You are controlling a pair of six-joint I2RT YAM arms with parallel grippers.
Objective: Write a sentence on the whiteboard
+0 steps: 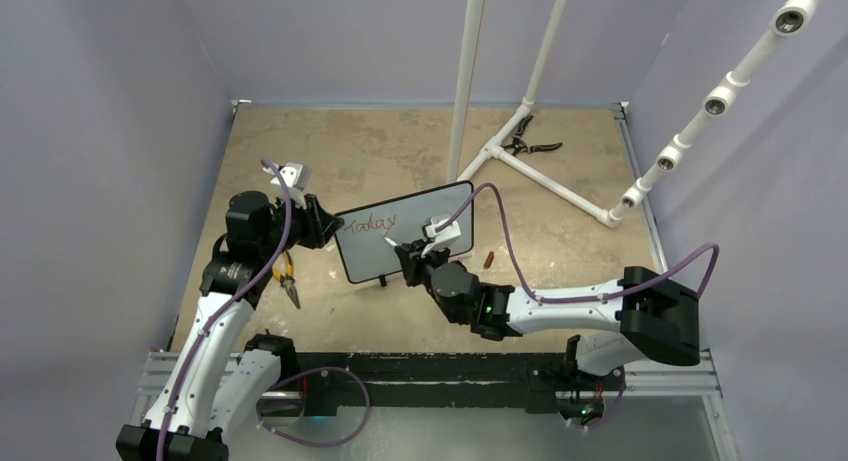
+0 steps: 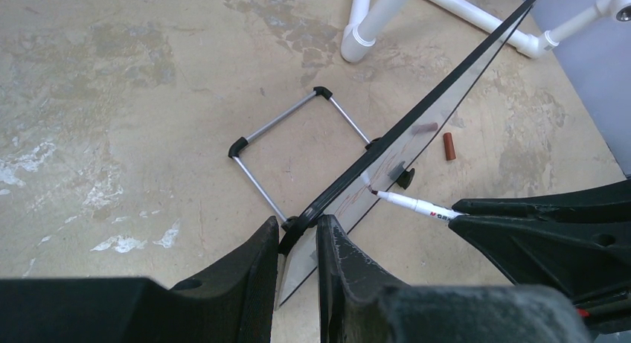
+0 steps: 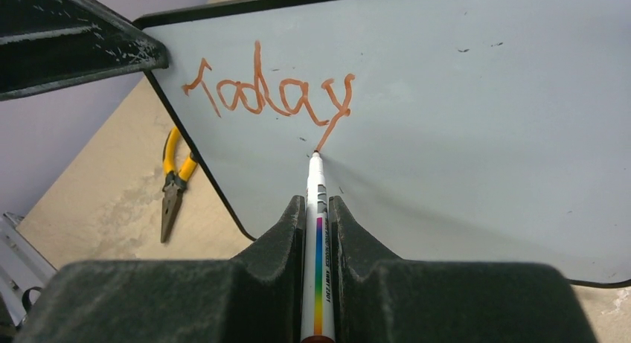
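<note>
Where the whiteboard (image 1: 362, 253) stands tilted mid-table on the scuffed beige tabletop (image 1: 400, 146), lavender walls (image 1: 100, 101) around, left gripper (image 2: 298, 225) clamps its edge. Right gripper (image 3: 317, 203) grips marker (image 3: 315, 175), tip at the red sentence (image 3: 268, 97), reading "Today".

whiteboard (image 3: 461, 120): smooth, glossy white face; black frame
marker (image 3: 318, 231): glossy white plastic barrel
left gripper fingers (image 2: 238, 272): matt black, scuffed
table (image 1: 400, 141): rough, mottled beige, worn
stand rods (image 2: 281, 118): bare shiny metal
pliers (image 3: 175, 187): dull dark metal jaws
</note>
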